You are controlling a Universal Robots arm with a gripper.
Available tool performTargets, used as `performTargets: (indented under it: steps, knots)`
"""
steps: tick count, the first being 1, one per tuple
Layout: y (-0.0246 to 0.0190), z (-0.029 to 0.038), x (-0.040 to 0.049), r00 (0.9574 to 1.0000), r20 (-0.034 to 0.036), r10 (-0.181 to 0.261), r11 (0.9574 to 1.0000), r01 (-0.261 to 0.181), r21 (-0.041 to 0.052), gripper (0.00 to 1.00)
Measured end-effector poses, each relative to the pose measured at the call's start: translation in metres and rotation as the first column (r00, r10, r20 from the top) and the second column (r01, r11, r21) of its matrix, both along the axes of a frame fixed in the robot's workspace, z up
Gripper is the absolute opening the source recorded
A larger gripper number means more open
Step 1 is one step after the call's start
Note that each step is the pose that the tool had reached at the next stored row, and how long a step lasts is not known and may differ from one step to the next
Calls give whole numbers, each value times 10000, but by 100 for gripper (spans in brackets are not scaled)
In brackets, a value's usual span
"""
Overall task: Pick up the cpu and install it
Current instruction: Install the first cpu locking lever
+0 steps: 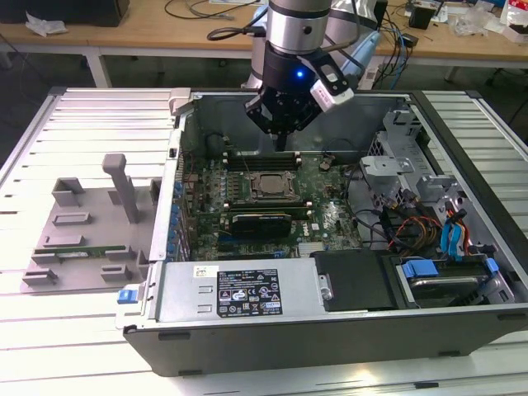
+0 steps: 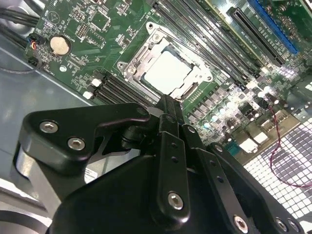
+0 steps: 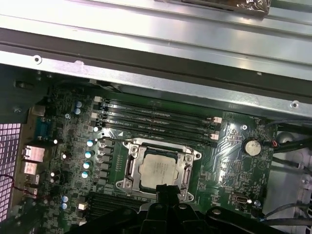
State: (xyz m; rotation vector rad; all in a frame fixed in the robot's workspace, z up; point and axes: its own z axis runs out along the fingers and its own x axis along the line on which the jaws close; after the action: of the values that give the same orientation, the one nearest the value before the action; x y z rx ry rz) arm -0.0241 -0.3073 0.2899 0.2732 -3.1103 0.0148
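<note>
Your arm (image 1: 289,33) is a silver cylinder showing a small glowing blue light, with black cables trailing behind. Its black gripper (image 1: 283,140) shows angular linkage plates studded with round silver screws (image 2: 48,127).

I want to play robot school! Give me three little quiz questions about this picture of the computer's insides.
1. True or false: the cpu already lies in its socket frame.
2. What hangs just above the cpu? A) the pincer B) a hand C) a fan
3. Fill in: the round coin battery sits on the green ____.

Key: 1 true. 2 A. 3 motherboard.
</note>
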Motion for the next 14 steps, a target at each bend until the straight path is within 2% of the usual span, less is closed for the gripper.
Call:
performTargets:
  steps: [4, 7, 9, 10, 11, 13, 14]
  knots:
    - [1, 0, -8, 10000, 0, 54, 10000, -54, 0, 11]
    - [0, -1, -99, 10000, 0, 55, 10000, -55, 1, 11]
    - [1, -1, -129, 10000, -1, -28, 10000, 28, -4, 11]
    - [0, -3, -130, 9997, -1, -227, 9997, 227, -7, 11]
    - [1, -9, -130, 9982, 0, -607, 9982, 607, -5, 11]
    - [1, -13, -130, 9941, -1, -1085, 9941, 1085, -6, 11]
    - [1, -14, -130, 9941, -1, -1087, 9941, 1087, -5, 11]
